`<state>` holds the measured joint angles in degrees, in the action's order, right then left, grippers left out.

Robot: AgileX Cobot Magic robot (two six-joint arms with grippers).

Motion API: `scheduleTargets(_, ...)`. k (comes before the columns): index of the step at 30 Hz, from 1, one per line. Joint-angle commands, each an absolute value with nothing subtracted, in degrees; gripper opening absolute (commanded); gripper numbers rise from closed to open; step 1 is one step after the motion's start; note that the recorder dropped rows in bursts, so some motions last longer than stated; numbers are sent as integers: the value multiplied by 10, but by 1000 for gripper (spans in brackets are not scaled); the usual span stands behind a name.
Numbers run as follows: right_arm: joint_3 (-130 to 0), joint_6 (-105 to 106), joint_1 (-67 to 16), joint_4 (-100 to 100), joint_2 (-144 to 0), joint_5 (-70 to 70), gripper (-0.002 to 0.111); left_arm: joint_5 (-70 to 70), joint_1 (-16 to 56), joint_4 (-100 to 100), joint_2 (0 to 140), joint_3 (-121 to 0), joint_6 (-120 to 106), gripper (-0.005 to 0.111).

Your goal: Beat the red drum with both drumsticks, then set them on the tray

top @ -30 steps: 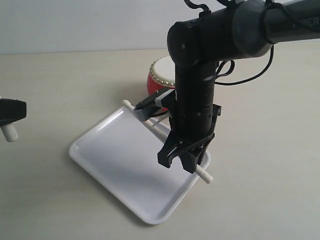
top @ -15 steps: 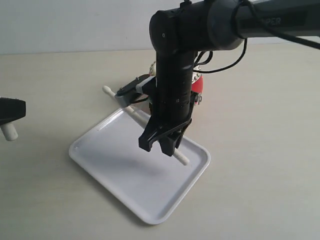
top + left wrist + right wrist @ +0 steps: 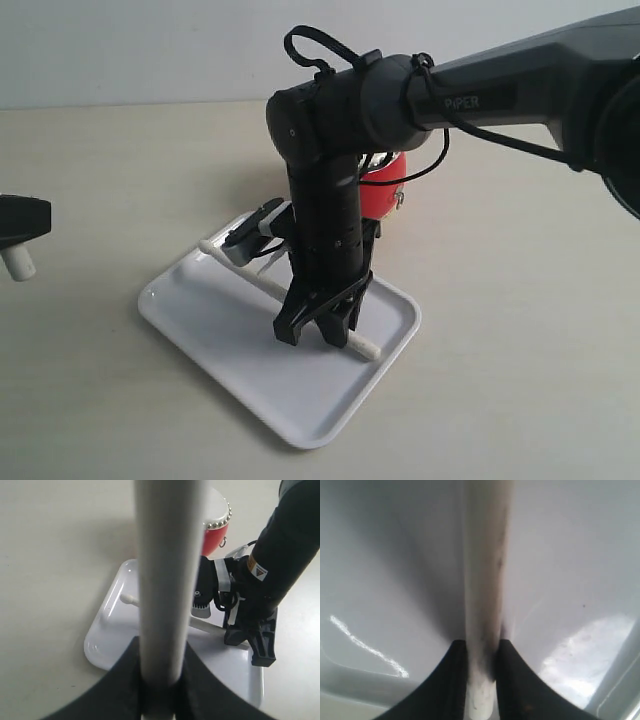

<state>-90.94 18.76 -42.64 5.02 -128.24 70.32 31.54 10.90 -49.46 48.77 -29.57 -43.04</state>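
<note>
The pale worktop (image 3: 520, 330) fills most of the scene. A big black right arm (image 3: 480, 90) reaches in from the far right and bends down over the middle. Under it lies the white tray (image 3: 200, 310), flat on the worktop, with one corner pointing near. The red drum (image 3: 385, 195) stands just past the far side of the tray, and the arm hides most of it; from the left wrist view its cream top and gold studs (image 3: 216, 527) show. The right hand (image 3: 315, 335) points down into the tray, on its right part. Its two black fingers (image 3: 450, 680) are almost closed and pinch a drumstick (image 3: 262, 283) between them. This stick lies slanted low across the tray, with its round tip by the far left rim and its other end by the near right rim. I cannot tell if it rests on the tray. The left hand (image 3: 20, 222) is at the left edge of the scene, well apart from the tray. Its fingers are pressed close on the other drumstick (image 3: 170, 570), whose short end points down below them.
</note>
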Motion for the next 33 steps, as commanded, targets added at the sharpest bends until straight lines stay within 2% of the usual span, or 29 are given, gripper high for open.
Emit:
scheduleTargets(1, -912, 188, -426, 39, -1287, 700, 7, 306, 107, -499, 487, -294, -432, 0)
scheduleTargets(7, -912, 176, -426, 39, -1287, 700, 24, 306, 107, -499, 487, -294, -432, 0)
scheduleTargets(10, -912, 164, -426, 41, -1280, 700, 36, 306, 107, -499, 487, -294, -432, 0)
scheduleTargets(12, -912, 156, -426, 41, -1266, 700, 39, 311, 107, -499, 491, -294, -422, 0)
scheduleTargets(17, -912, 122, -425, 27, -1154, 700, 39, 390, 107, -543, 585, -294, -408, 0)
scheduleTargets(22, -912, 81, -425, 98, -1046, 636, 39, 477, 107, -729, 714, -282, -575, 0)
scheduleTargets(26, -912, 77, -425, 193, -1025, 591, 39, 521, 107, -924, 762, -208, -801, 0)
scheduleTargets(33, -912, 186, -428, 394, -1044, 557, 39, 552, 107, -999, 788, -164, -920, 0)
